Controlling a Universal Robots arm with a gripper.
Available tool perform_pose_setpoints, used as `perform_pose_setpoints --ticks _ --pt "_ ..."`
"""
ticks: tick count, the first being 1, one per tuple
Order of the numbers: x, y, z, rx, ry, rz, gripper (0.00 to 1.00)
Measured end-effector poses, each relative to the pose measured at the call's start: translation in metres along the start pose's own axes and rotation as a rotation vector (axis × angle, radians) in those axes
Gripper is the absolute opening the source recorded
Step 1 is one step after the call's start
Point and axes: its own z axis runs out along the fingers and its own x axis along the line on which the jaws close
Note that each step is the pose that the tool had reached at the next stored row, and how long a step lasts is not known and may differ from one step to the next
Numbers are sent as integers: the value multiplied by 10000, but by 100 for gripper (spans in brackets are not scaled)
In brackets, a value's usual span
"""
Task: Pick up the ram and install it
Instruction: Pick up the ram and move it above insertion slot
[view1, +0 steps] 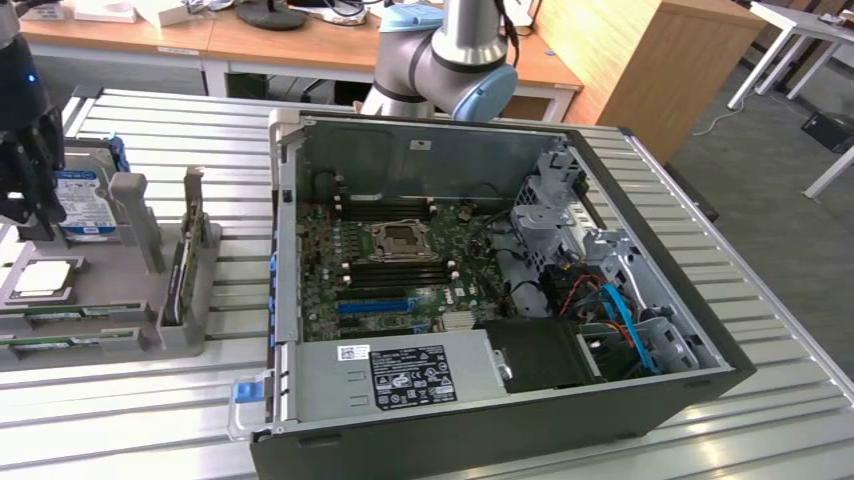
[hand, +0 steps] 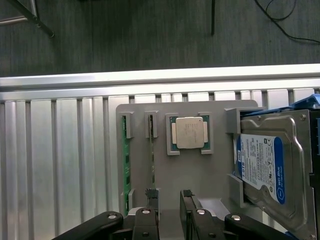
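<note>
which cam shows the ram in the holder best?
Wrist view: the ram stands on edge in the grey holder, most of its green length seen from above. In the exterior view the ram is a thin green strip at the exterior view's left edge.

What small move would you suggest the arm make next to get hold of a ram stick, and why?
Probably a slight sideways shift, away from the hard drive. The gripper hangs above the grey holder with its jaws open, but one jaw sits in line with the nearer ram stick, so the gap does not yet straddle it.
</note>
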Motion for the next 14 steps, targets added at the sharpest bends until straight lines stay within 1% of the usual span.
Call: perform_pose_setpoints --ticks 14 --pt "-2 -5 119 0 1 -24 31"
